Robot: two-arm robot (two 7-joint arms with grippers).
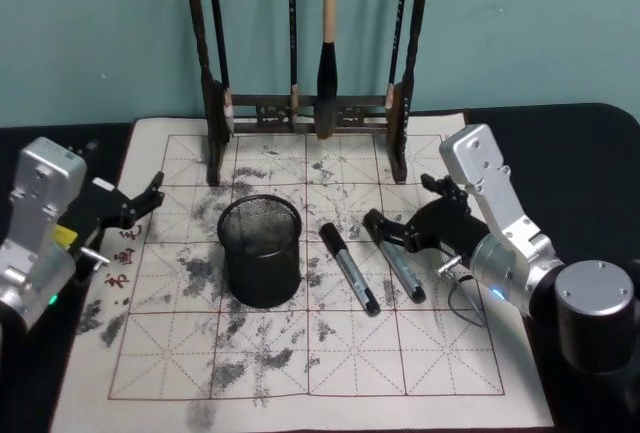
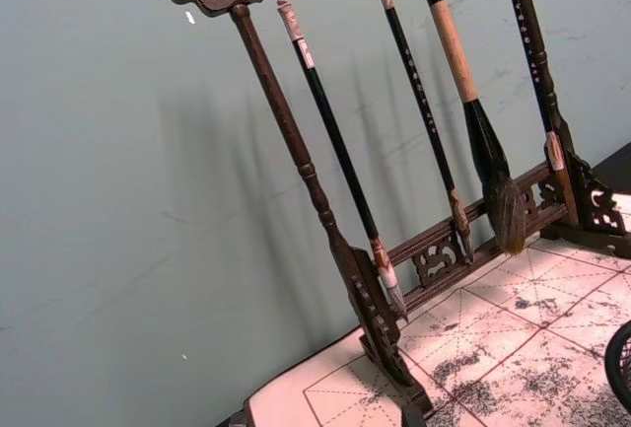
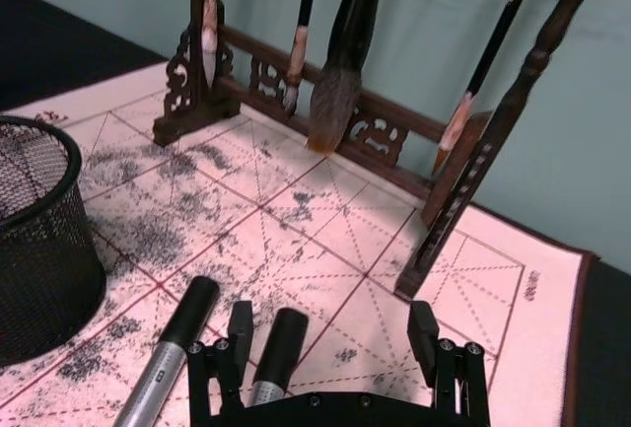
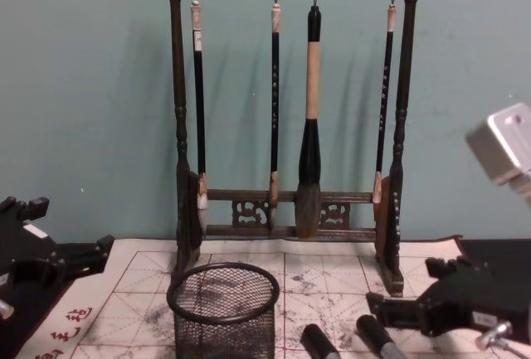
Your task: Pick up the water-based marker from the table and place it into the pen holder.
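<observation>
Two alike markers with black caps and grey barrels lie on the mat right of the pen holder (image 1: 260, 253), a black wire-mesh cup (image 4: 224, 313). My right gripper (image 1: 405, 213) is low over the mat and open, straddling the cap end of the right marker (image 1: 397, 263). In the right wrist view that marker (image 3: 276, 348) lies between the fingers, close to one finger (image 3: 240, 333), while the left marker (image 3: 173, 353) lies outside them. The left marker (image 1: 350, 268) rests free beside the holder (image 3: 39, 249). My left gripper (image 1: 140, 203) is parked open at the mat's left edge.
A tall dark wooden rack (image 1: 310, 113) with several hanging calligraphy brushes stands at the back of the ink-stained gridded mat (image 1: 300, 363). A teal wall rises just behind the rack (image 4: 290, 127). The black table (image 1: 590, 153) extends around the mat.
</observation>
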